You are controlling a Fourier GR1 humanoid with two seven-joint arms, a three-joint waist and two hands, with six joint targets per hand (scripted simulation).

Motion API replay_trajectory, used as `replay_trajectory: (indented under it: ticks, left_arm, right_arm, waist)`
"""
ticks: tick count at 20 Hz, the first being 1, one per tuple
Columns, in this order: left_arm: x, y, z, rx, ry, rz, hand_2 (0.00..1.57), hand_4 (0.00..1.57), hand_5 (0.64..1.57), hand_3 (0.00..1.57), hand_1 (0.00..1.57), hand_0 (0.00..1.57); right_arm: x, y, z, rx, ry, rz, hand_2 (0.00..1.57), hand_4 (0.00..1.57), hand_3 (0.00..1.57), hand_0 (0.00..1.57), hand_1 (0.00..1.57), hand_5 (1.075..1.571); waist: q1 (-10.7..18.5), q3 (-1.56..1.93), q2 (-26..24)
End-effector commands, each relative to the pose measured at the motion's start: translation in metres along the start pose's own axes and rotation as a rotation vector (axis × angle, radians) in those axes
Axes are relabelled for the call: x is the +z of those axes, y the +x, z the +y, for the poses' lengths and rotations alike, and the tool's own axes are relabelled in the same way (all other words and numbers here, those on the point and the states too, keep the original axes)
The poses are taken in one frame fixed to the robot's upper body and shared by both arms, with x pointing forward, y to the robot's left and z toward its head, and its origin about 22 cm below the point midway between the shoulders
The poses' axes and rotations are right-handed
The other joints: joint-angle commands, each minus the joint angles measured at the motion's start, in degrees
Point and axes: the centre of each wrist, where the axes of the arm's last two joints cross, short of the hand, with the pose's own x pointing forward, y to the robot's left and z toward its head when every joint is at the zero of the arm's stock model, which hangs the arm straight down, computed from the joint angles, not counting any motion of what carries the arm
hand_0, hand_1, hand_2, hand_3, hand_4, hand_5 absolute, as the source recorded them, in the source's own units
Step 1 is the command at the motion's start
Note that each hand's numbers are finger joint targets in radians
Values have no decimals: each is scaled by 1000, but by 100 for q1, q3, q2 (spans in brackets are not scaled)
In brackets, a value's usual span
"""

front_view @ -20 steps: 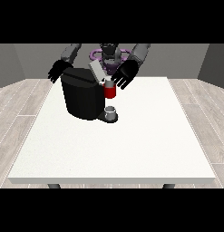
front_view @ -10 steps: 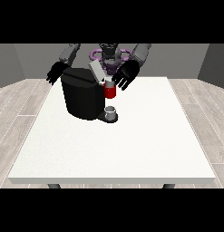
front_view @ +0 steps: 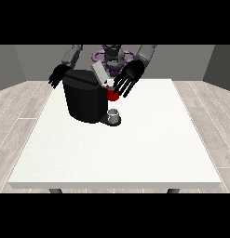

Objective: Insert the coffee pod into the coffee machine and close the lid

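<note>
Two hands by the coffee machine (front_view: 86,100): view's-right hand (front_view: 129,78) fingers spread beside the raised lid (front_view: 99,74), the other (front_view: 57,75) relaxed; pod unseen, likely light, stiff, pinchable at its rim.

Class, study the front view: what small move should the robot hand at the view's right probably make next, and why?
Probably ease down onto the raised lid to press it shut. The robot hand hovers open beside the coffee machine, whose lid stands tilted up.
</note>
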Motion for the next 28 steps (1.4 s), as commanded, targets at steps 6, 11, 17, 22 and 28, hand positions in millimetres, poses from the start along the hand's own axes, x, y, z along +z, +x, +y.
replay_trajectory:
  ticks: [6, 11, 17, 22, 28]
  left_arm:
    - [-5, 14, -35, 18, -105, 15, 0, 0, 1571, 0, 0, 0]
    - [0, 5, -22, 19, -55, 8, 0, 0, 1571, 0, 0, 0]
    - [15, -18, -77, 323, -126, 35, 0, 0, 1571, 0, 0, 0]
    - [38, -45, -126, 722, -23, 62, 0, 261, 1571, 0, 0, 0]
    - [77, -53, -203, 900, -113, 171, 0, 0, 1571, 0, 0, 0]
  right_arm:
    - [16, -28, -9, 4, -29, 66, 0, 416, 0, 0, 0, 1571]
    - [21, -28, 1, -24, -30, 53, 0, 427, 0, 0, 0, 1571]
    - [32, -40, -42, 11, -119, 152, 0, 430, 0, 0, 0, 1571]
    - [49, -47, -49, -6, -109, 174, 0, 445, 0, 0, 0, 1571]
    - [51, -37, -72, 83, -50, 232, 0, 390, 0, 0, 0, 1571]
  waist:
    - [221, -7, -540]
    - [259, -8, -535]
    - [787, -12, -1379]
    - [1008, -23, -1815]
    - [1508, -16, -2905]
